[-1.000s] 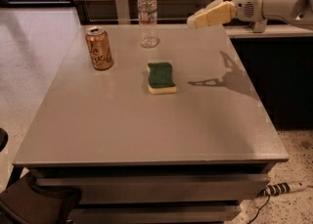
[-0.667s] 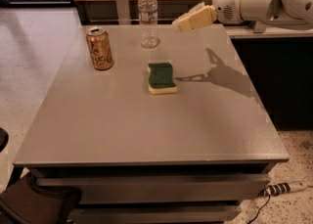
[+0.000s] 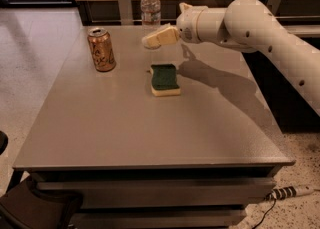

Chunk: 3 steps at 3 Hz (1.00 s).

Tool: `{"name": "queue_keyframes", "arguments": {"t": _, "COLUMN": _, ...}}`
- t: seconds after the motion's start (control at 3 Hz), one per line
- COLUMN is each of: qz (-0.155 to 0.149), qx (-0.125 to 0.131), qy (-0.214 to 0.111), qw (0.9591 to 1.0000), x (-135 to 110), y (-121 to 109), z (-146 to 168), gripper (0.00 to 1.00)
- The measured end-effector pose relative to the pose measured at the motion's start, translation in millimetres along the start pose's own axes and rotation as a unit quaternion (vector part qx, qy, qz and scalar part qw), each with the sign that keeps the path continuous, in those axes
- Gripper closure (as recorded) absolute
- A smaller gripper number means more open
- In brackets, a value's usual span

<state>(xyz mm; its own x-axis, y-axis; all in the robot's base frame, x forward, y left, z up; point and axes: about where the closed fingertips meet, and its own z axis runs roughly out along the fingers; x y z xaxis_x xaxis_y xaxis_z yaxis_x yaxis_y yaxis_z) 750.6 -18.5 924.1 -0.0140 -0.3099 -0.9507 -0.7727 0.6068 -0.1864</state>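
My gripper (image 3: 151,41) reaches in from the right on a white arm (image 3: 250,23) and hangs above the grey table (image 3: 125,123), just in front of a clear water bottle (image 3: 150,6) that stands at the far edge. A green sponge with a yellow underside (image 3: 164,79) lies on the table below and slightly nearer than the gripper, apart from it. An orange-brown soda can (image 3: 102,49) stands upright to the left of the gripper. Nothing shows in the gripper's hold.
A wooden wall panel with metal brackets (image 3: 123,3) runs behind the table. A dark counter (image 3: 295,73) stands to the right. A power strip (image 3: 290,192) lies on the floor at lower right, and a dark object (image 3: 30,208) sits at lower left.
The arm has swung left across the back of the table, carrying the gripper from the right edge to a spot in front of the water bottle. The objects have not moved.
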Motion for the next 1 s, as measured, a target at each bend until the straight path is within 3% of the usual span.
{"name": "queue_keyframes", "arguments": {"t": 0.33, "qz": 0.014, "qx": -0.005, "qy": -0.017, "qw": 0.9997, "x": 4.3, "y": -7.4, "z": 23.2, "gripper": 0.0}}
{"name": "queue_keyframes", "arguments": {"t": 1.0, "qz": 0.035, "qx": -0.023, "qy": -0.045, "qw": 0.9981, "x": 3.8, "y": -58.8, "z": 41.5, "gripper": 0.0}}
